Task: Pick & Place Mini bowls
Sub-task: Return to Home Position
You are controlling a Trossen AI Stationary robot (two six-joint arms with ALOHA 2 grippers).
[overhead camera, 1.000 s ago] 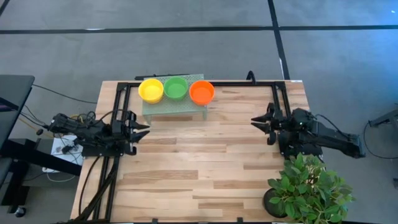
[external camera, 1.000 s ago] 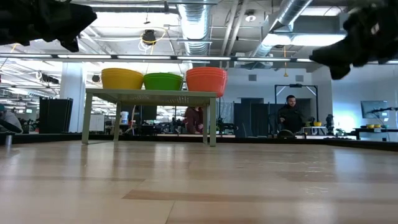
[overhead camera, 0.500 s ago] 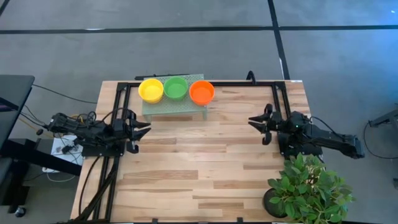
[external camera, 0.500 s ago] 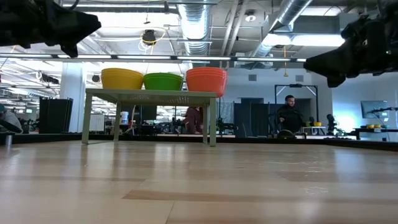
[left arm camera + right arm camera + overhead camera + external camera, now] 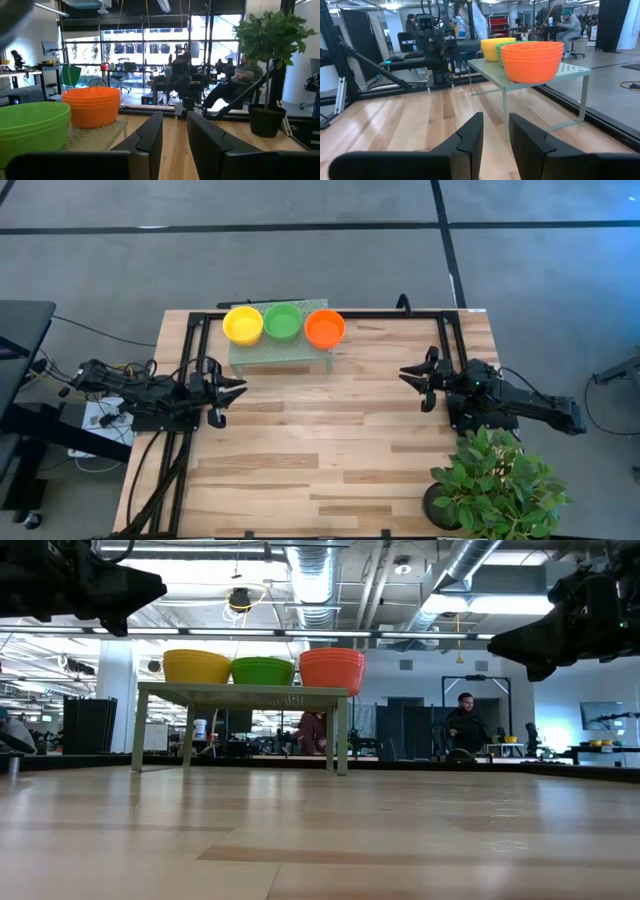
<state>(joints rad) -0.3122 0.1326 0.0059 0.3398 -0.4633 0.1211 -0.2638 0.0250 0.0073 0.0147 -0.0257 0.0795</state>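
My left gripper (image 5: 230, 387) hangs empty, fingers parted, by the table's (image 5: 320, 450) left edge. My right gripper (image 5: 410, 374), also parted and empty, faces it from the right edge. The mini bowls (image 5: 283, 321) sit in yellow, green and orange stacks along the shelf (image 5: 280, 352) at the far edge. To home cleanly, I judge each arm should fold back level, clear of the shelf and the plant (image 5: 495, 480) at the near right corner

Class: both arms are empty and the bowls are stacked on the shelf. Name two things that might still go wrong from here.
The orange stack stands at the shelf's end, so a knock might tip it off. The right arm lies close to the plant's leaves and may brush them while moving.
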